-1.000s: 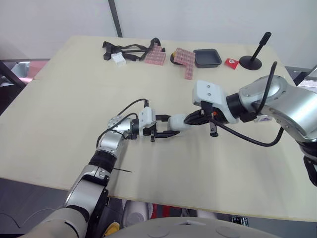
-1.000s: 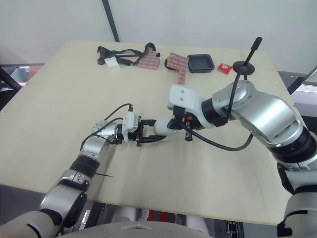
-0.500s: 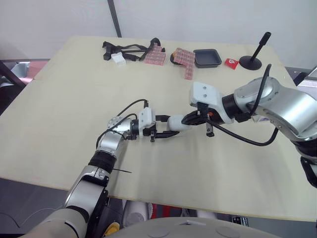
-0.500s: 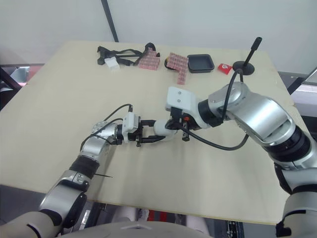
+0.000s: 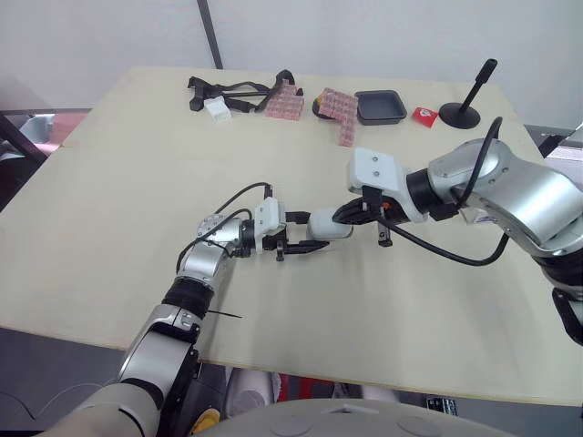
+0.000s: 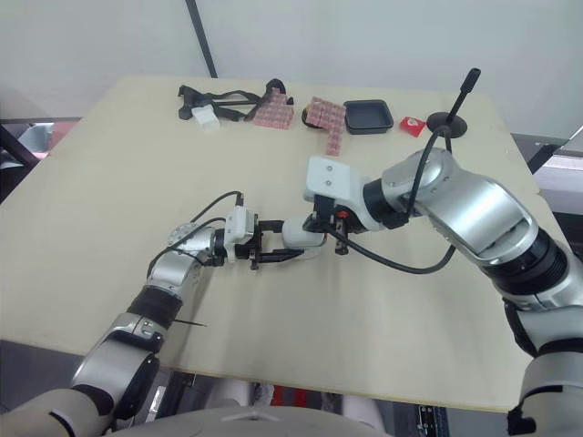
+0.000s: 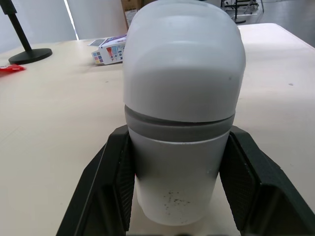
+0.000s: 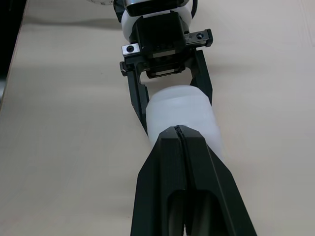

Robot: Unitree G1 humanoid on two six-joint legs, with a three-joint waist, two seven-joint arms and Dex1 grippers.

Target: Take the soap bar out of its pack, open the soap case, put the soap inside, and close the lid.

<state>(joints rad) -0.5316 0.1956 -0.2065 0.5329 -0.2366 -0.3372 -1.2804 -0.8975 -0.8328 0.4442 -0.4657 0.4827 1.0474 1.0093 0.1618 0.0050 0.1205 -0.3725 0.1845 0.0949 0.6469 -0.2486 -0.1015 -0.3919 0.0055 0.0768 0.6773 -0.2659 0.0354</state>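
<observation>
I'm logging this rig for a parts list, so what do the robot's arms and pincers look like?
The left arm and right arm are silver-grey shells with black joints. Each wrist carries a white block, and a black cable loops along each forearm. The left pincer and right pincer each have two black, tapered fingers.

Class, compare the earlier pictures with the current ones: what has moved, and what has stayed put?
The right gripper, jaws shut, has slid a little toward the robot's left, closer to the left gripper, its tip resting on the soap case. The left gripper has stayed put, jaws clamped on the case. The black tray has not moved.
</observation>
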